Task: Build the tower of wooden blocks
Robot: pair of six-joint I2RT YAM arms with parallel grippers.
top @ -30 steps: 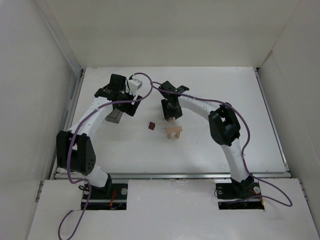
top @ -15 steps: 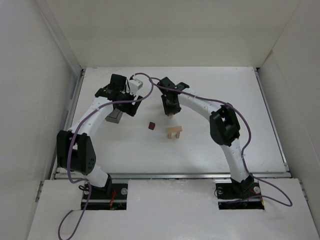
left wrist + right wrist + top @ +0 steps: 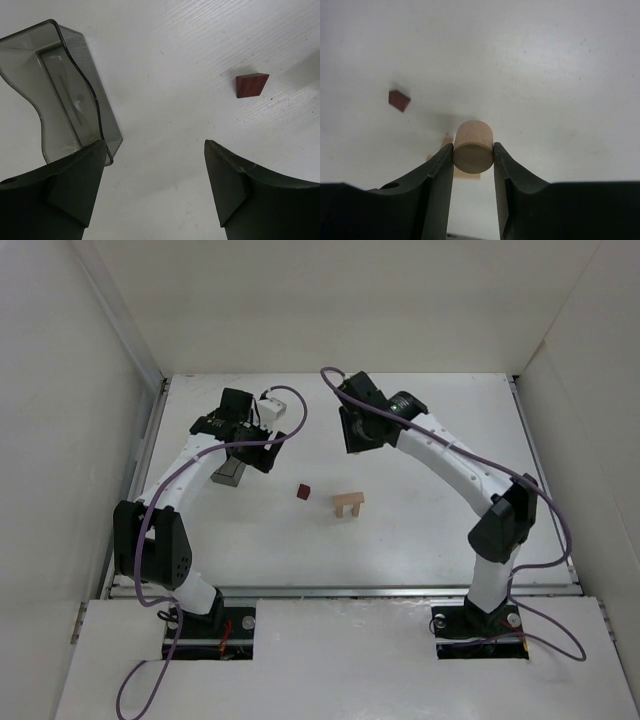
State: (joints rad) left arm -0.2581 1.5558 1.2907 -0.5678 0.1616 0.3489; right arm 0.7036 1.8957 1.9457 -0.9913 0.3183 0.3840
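- The right gripper (image 3: 473, 156) is clamped on a pale wood cylinder (image 3: 473, 148), pinched across its round side. My guess is that curved surface is the weak spot: if the grip eases unevenly, the cylinder can roll or twist out between the pads.
- The arch (image 3: 348, 504), two short uprights under a flat plank, stands on the table (image 3: 420, 540) well below and in front of the raised right gripper. It looks tiny and light, so coming down off-centre or pressing too hard probably kicks an upright out and drops the plank.
- In the right wrist view the cylinder hides most of the arch, with only pale slivers peeking out. Lining up from that view alone seems risky.
- The red-brown cube (image 3: 303, 491) lies loose on the table, near the arch on its left. A low sweep from either arm could knock it away.
- The left gripper (image 3: 155, 150) hangs spread wide with nothing in it, one finger right by the grey tray (image 3: 65, 90). Dropping straight down could clip the tray's edge.
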